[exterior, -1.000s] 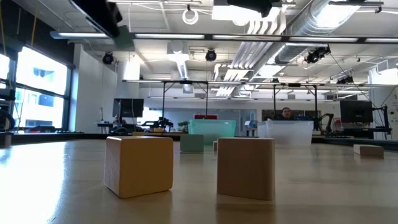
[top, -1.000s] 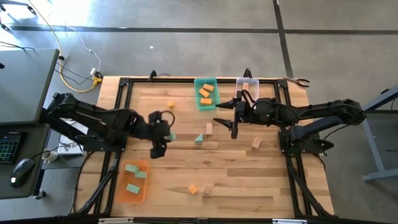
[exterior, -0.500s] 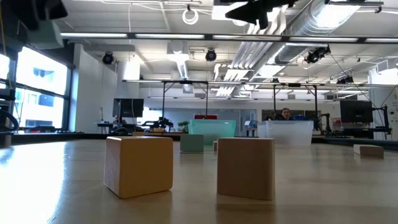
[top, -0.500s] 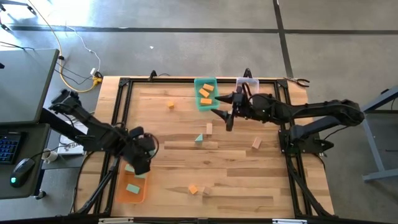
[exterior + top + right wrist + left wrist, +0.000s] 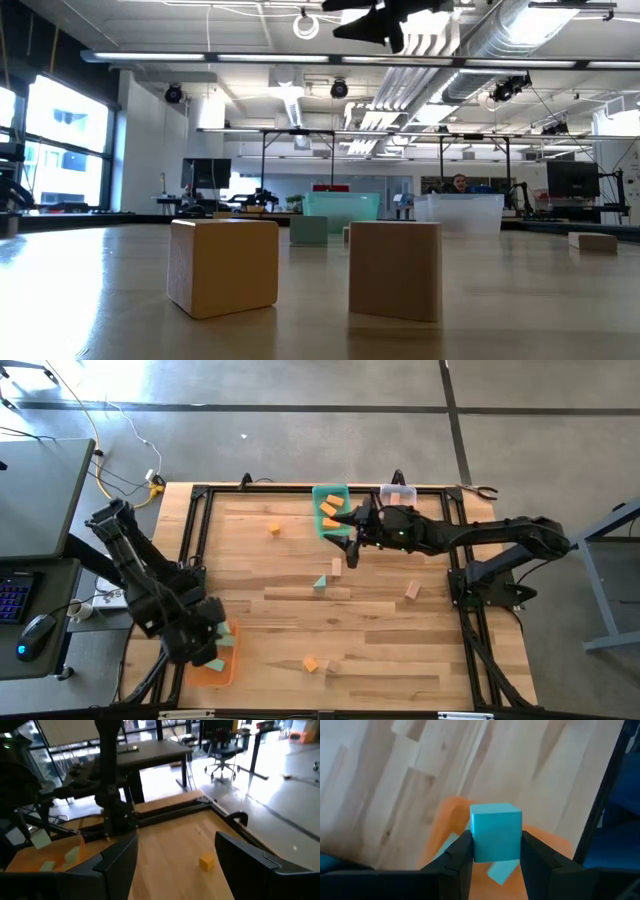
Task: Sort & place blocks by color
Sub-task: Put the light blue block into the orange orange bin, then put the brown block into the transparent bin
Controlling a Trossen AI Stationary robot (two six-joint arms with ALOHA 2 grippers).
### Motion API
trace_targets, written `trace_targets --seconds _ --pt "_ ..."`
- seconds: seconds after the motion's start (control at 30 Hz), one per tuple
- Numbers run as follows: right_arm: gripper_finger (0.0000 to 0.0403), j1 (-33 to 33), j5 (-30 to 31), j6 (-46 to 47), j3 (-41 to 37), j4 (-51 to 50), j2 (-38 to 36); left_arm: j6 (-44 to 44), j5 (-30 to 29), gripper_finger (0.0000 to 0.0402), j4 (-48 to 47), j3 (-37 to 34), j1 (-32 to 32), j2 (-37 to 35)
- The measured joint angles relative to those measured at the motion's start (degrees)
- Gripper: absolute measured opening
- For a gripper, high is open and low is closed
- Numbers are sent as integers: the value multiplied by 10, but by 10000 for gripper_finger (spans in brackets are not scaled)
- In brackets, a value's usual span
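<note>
A teal cube (image 5: 496,832) hangs above the orange bin (image 5: 228,670) at the table's near left corner, with my left gripper (image 5: 203,638) shut on it. Three teal blocks (image 5: 501,871) lie in that bin. My right gripper (image 5: 346,536) hovers open and nearly level beside the teal bin (image 5: 318,495), which holds orange blocks (image 5: 331,510). Loose on the table lie an orange block (image 5: 274,529), a teal wedge (image 5: 320,583), a tan bar (image 5: 336,567), a tan block (image 5: 412,590), and an orange (image 5: 311,664) and a tan block (image 5: 326,668) near the front. My left gripper pinches the teal cube by two opposite side faces (image 5: 475,840) between its two fingers (image 5: 457,855). The fingers come steeply from above. The cube is lifted clear, over the orange bin.
A clear bin (image 5: 397,495) stands at the far edge, right of the teal bin. The black frame rails (image 5: 196,530) run along the table's sides. The two front blocks (image 5: 222,265) stand close before the low camera.
My left gripper has swung from the table's left middle toward the near left corner, carrying the teal cube, and has rolled on the way; it now hangs over the orange bin. My right gripper has moved toward the table's left, closer to the teal bin, rolling a little.
</note>
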Motion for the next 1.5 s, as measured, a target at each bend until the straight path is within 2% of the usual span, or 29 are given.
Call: trace_targets --seconds 0.27,0.67,1.07,1.27,1.5 --pt "252 1 3 74 113 -194 78 -90 6 103 -13 0 -71 31" --pt "252 -11 2 204 198 -407 172 -102 69 108 -11 0 -90 96" --pt "252 -34 -25 322 199 -477 247 -101 72 123 6 0 -90 108" --pt "252 -32 -48 367 199 -480 270 -98 72 159 6 0 -90 108" --pt "252 -32 -38 383 199 -482 294 -97 72 200 5 0 -90 108"
